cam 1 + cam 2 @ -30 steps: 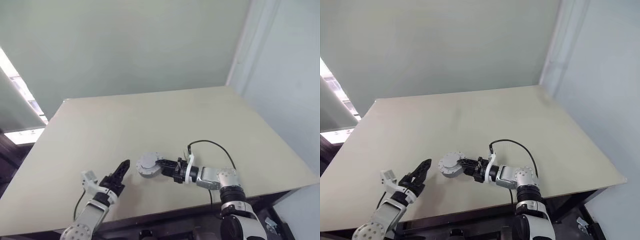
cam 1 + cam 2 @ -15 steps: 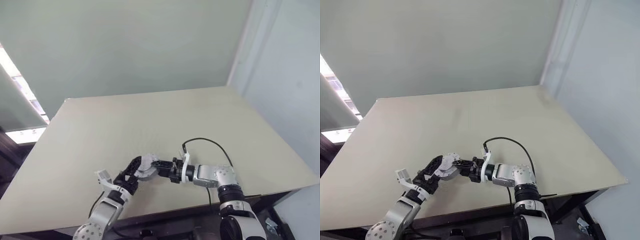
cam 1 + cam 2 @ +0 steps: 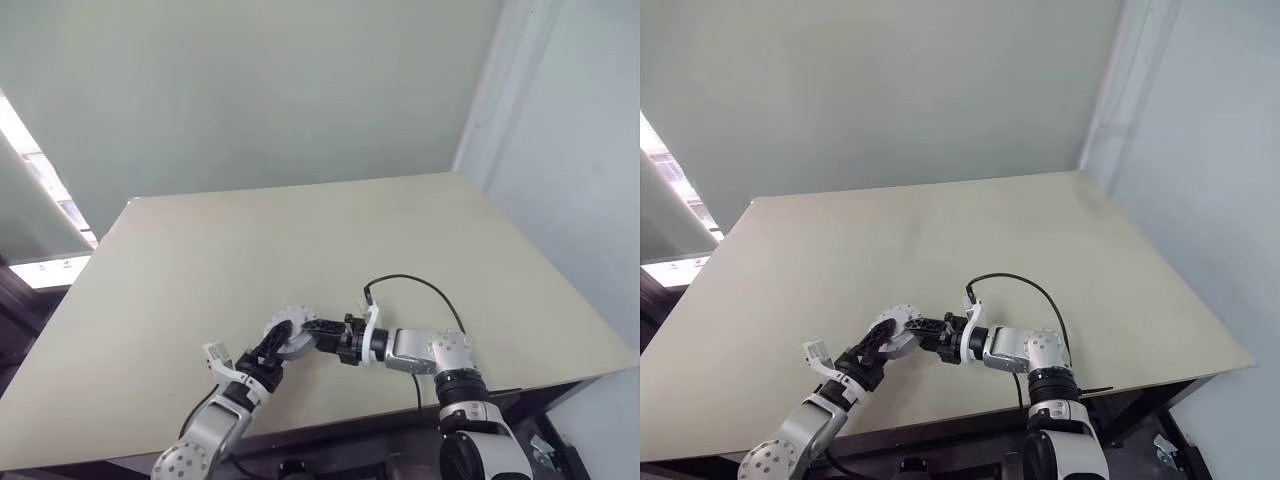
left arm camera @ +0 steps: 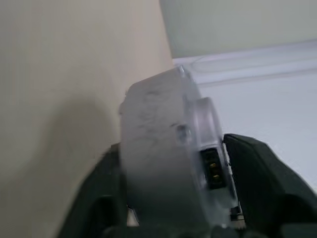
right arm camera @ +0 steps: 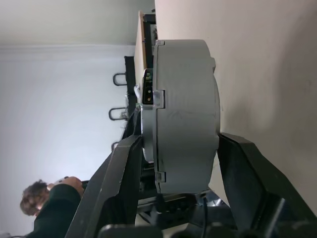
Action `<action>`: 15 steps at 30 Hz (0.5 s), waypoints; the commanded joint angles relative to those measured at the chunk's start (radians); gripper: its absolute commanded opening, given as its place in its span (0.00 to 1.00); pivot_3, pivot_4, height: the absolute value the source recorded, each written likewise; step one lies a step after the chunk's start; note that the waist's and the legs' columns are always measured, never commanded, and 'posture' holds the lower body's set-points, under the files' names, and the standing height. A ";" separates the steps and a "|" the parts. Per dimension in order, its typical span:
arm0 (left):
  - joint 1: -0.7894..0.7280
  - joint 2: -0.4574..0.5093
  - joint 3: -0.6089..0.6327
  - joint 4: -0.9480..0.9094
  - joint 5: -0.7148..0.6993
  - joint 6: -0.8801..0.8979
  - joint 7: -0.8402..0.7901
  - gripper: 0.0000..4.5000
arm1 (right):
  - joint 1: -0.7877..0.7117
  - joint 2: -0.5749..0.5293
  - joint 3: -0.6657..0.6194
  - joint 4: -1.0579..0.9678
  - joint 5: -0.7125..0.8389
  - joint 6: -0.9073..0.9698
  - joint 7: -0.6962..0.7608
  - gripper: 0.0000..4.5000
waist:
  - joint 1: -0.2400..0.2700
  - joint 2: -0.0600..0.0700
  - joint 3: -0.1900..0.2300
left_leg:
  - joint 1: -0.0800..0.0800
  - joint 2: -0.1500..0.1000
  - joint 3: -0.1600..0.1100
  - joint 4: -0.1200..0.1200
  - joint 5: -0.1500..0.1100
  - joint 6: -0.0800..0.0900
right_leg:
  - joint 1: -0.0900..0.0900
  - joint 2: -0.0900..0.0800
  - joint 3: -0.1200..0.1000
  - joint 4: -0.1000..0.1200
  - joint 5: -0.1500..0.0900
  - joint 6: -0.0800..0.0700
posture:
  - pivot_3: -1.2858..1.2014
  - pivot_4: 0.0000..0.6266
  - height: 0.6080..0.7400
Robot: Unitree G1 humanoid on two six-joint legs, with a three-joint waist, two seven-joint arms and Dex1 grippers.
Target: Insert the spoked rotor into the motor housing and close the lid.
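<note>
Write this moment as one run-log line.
motor: between both claws, over table near its front edge | right claw: shut on motor | left claw: shut on motor

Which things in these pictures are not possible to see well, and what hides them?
- Inside of the grey round unit: right wrist view shows it edge-on, so its own casing hides the inside.
- Its top face: too small in the eye views, and partly covered by the left gripper and the right gripper.
- Its seams: blurred in the left wrist view.
- Person: right wrist view, cut off by a finger and by the picture's edge.
</note>
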 commanded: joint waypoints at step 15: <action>-0.038 0.021 -0.009 0.053 -0.019 -0.008 -0.057 0.46 | -0.067 0.138 0.015 -0.087 0.099 -0.008 0.053 1.00 | 0.000 0.000 0.000 | 0.000 0.000 0.000 0.001 0.000 0.000 | 0.000 0.000 0.000 0.000 0.001 -0.001 | 0.52 0.00 1.00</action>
